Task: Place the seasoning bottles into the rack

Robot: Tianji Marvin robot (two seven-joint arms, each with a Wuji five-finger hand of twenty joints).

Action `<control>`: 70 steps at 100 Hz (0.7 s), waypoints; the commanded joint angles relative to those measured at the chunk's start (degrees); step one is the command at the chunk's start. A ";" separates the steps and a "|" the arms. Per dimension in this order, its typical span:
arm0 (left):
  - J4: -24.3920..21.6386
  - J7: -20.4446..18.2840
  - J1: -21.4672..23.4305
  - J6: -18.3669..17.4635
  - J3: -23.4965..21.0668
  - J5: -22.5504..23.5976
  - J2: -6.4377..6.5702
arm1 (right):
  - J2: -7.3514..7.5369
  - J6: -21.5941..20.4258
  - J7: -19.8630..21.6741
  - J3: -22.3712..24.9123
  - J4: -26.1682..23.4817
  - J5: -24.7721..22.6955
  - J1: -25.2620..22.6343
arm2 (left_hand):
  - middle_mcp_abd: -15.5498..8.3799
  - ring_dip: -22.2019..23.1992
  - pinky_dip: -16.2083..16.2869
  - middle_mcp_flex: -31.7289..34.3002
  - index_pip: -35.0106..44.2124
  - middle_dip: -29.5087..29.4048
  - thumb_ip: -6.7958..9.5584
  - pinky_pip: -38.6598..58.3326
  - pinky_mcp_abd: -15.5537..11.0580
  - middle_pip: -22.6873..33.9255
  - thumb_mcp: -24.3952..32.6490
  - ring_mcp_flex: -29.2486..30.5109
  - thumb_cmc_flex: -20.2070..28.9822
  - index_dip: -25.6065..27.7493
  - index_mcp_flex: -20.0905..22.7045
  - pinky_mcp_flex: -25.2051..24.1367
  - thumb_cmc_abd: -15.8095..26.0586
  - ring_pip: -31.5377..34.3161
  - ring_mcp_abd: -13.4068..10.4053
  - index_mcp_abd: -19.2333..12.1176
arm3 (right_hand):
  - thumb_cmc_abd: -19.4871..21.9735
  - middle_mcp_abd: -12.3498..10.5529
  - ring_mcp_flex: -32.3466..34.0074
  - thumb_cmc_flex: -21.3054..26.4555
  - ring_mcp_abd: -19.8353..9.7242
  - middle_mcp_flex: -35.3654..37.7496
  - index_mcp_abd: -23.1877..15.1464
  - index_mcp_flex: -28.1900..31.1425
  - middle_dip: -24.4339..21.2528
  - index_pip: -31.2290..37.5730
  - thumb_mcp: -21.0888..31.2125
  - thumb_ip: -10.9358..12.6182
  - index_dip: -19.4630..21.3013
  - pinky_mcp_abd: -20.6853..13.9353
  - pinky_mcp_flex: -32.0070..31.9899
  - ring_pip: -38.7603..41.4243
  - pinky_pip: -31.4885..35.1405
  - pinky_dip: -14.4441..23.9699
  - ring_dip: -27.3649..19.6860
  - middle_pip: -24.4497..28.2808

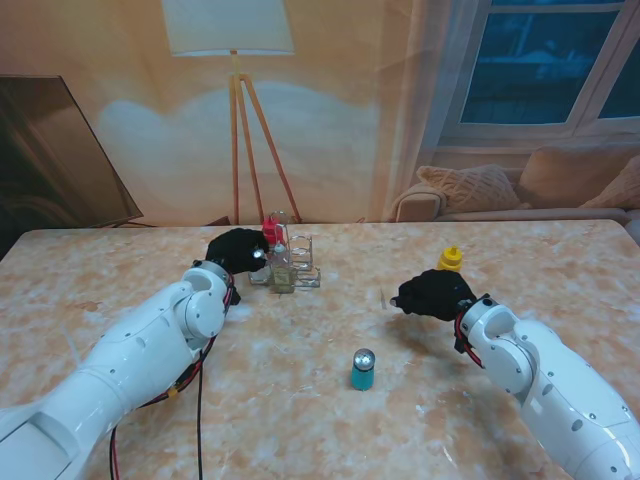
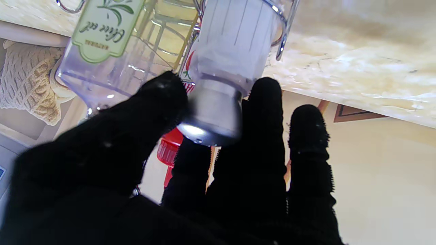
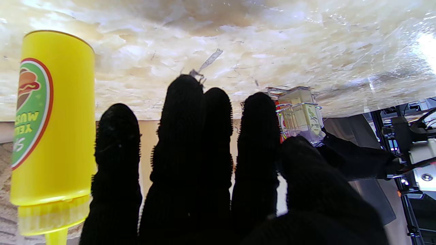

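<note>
My left hand (image 1: 238, 250) is shut on the silver cap of a clear shaker (image 2: 231, 51), which sits in the wire rack (image 1: 298, 268) with the thumb (image 2: 150, 112) on one side of the cap. An olive oil bottle (image 2: 105, 34) stands beside it in the rack, and a red-capped bottle (image 1: 270, 232) is behind. My right hand (image 1: 432, 295) is open, fingers (image 3: 190, 153) stretched out, holding nothing. A yellow mustard bottle (image 1: 449, 260) stands upright just behind it, close beside the little finger (image 3: 115, 143). A teal shaker (image 1: 362, 369) with a silver cap stands alone nearer to me, between the arms.
The marble table (image 1: 120, 270) runs wide on both sides. A floor lamp (image 1: 238, 120) and a sofa (image 1: 520, 190) stand beyond its far edge. A small clear scrap (image 1: 382, 297) lies on the table left of my right hand.
</note>
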 commanded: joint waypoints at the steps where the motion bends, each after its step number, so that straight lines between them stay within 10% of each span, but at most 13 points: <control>1: -0.39 -0.79 -0.03 -0.16 -0.21 0.04 -0.12 | -0.16 0.08 0.82 -0.16 -0.05 -0.14 -0.48 | 0.13 -1.51 -1.09 -2.06 -1.31 -0.65 1.62 -0.61 -0.18 -0.45 2.49 -1.69 -1.98 0.93 -0.68 -1.08 -1.61 -2.13 -0.78 1.44 | -0.85 0.13 1.04 -0.30 -1.33 0.80 -0.72 1.39 0.10 0.37 1.74 -1.76 -0.60 0.25 -0.17 0.30 0.12 0.78 -0.32 0.33; 37: -2.02 0.06 1.09 -1.20 -1.63 2.43 0.92 | -0.16 -0.01 0.90 -0.28 -0.01 -0.07 -0.39 | 0.01 -2.66 -1.64 -2.97 -2.66 -0.95 1.25 -1.80 -0.21 -1.16 2.96 -3.32 -4.35 1.38 -0.97 -2.30 -1.65 -3.64 0.15 1.45 | -0.85 -0.08 1.07 -0.49 -1.42 0.78 -0.91 1.33 0.11 0.42 2.00 -1.80 -0.58 0.23 -0.12 0.31 0.15 0.78 -0.31 0.36; 70: -12.52 0.19 7.15 -2.54 -8.83 8.89 3.88 | -0.18 -0.11 0.87 -0.42 -0.03 0.00 -0.35 | 0.55 -3.14 -1.79 -3.83 -3.29 -1.01 1.29 -2.08 0.60 -1.41 1.49 -4.46 -4.12 1.91 -1.31 -3.76 0.01 -3.87 0.99 1.95 | -0.82 -0.04 0.98 -0.52 -1.34 0.76 -0.96 1.30 0.13 0.49 2.03 -1.83 -0.50 0.15 -0.13 0.31 0.14 0.77 -0.28 0.42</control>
